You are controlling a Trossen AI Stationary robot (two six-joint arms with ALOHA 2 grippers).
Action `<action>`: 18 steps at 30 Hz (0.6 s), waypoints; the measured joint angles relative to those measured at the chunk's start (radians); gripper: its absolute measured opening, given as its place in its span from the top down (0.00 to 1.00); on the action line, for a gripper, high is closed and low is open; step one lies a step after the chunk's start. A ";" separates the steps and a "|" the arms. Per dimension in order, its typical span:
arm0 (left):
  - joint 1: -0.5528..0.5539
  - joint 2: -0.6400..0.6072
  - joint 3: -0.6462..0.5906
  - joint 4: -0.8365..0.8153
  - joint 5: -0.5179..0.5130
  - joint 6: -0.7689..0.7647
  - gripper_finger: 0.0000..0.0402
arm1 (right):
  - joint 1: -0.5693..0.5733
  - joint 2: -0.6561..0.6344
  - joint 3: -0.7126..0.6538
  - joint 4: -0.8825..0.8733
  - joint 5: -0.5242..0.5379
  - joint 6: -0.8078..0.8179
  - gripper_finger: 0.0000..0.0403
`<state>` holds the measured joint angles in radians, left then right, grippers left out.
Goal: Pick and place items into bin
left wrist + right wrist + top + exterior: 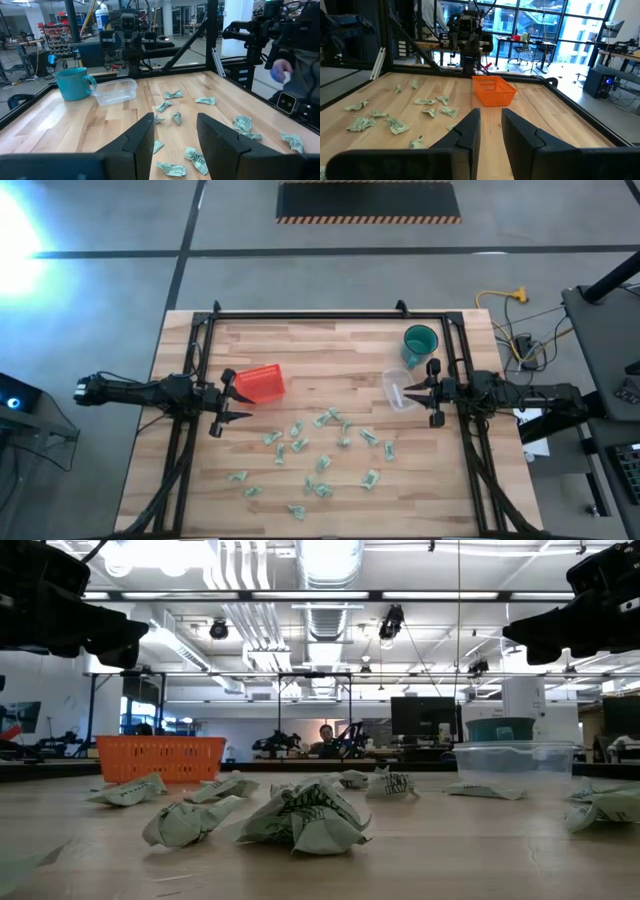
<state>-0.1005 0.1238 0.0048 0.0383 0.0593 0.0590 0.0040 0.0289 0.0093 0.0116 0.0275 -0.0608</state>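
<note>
- The items (322,448), small crumpled green-and-white wrappers, lie scattered loose over the near and middle part of the table (200,480); none shows inside a container, so by my reading the sorting has not begun.
- The orange basket (262,383), the likely bin, stands on the table just beside the left tool (229,402) and apart from the wrapper patch, so each piece would have to be carried across to it.
- A clear tub (397,388) and a teal mug (420,343) stand close together just beside the right tool (414,393); their role in the task is unclear.
- The left tool hovers at the left edge, fingers parted with a clear gap and nothing between them.
- The right tool waits at the right edge, fingers apart by a narrower gap, also empty.
- Both face inward over the table, seemingly parked in a start pose, clear of the wrappers.
</note>
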 joint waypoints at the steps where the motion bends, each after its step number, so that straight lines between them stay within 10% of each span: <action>1: 0.000 0.000 0.000 0.000 0.000 0.000 0.67 | 0.000 0.000 0.000 0.000 0.000 -0.001 0.83; 18: 0.000 0.000 0.000 0.000 0.000 0.000 0.67 | 0.000 0.000 0.000 0.000 0.000 -0.051 0.83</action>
<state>-0.1005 0.1239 0.0049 0.0387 0.0595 0.0589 0.0043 0.0289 0.0093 0.0120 0.0277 -0.1114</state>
